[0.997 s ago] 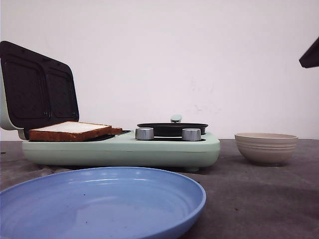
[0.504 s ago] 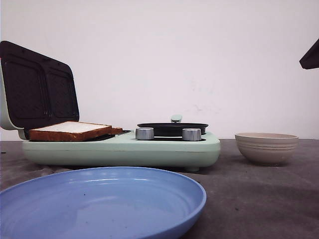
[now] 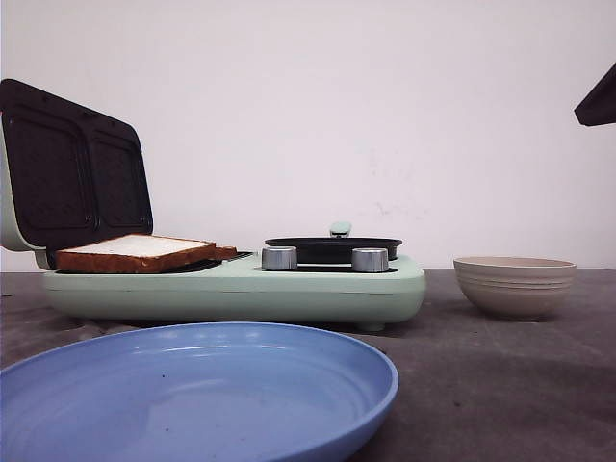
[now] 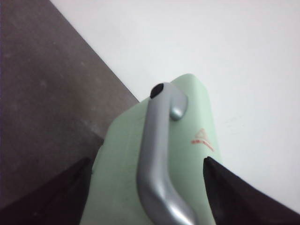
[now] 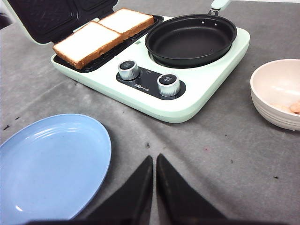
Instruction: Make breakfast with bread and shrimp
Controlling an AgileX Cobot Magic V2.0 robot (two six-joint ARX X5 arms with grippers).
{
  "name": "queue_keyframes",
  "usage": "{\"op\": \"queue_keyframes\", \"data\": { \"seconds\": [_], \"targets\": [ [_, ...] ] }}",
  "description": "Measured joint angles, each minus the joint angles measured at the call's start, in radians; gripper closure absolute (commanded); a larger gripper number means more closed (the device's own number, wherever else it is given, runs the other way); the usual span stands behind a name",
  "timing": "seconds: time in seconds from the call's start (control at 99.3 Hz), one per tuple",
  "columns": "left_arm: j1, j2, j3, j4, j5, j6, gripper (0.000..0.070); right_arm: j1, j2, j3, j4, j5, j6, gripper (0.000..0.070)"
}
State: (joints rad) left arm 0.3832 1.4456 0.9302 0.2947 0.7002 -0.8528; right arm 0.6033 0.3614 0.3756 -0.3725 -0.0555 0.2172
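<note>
Two bread slices (image 5: 89,42) (image 5: 126,21) lie side by side on the lower plate of the open mint-green sandwich maker (image 5: 197,101). In the front view the near slice (image 3: 135,252) hides all but a bit of the other's crust. Pink-orange shrimp (image 5: 295,108) lie in the beige bowl (image 5: 276,93), at the picture's edge. My left gripper (image 4: 146,159) is open, with its fingers (image 4: 61,197) on either side of the raised lid's silver handle (image 4: 157,154), behind the lid (image 4: 122,159). My right gripper (image 5: 154,158) is shut and empty, above the grey table between the blue plate (image 5: 51,164) and the bowl.
A black frying pan (image 5: 191,33) sits on the maker's right half, behind two silver knobs (image 5: 128,69) (image 5: 168,83). The raised lid (image 3: 72,168) stands at the left. The blue plate (image 3: 192,395) is nearest the front, the bowl (image 3: 514,286) at the right. A dark arm part (image 3: 599,101) shows top right.
The dark arm part at the top right has shifted slightly upward. Nothing else has moved.
</note>
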Motion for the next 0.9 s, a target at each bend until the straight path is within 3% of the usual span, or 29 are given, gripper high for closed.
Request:
{"op": "queue_keyframes", "data": {
  "seconds": [0.524, 0.745, 0.896],
  "targets": [
    [-0.06, 0.126, 0.061, 0.111, 0.024, -0.033, 0.0314, 0.0, 0.0, -0.003, -0.002, 0.0, 0.0, 0.0698],
    [-0.069, 0.135, 0.123, 0.104, 0.029, -0.039, 0.0519, 0.0, 0.0, -0.003, -0.005, 0.0, 0.0, 0.0698],
    [-0.068, 0.135, 0.15, 0.064, 0.025, -0.041, 0.0562, 0.0, 0.0, -0.003, -0.005, 0.0, 0.0, 0.0698]
  ]
}}
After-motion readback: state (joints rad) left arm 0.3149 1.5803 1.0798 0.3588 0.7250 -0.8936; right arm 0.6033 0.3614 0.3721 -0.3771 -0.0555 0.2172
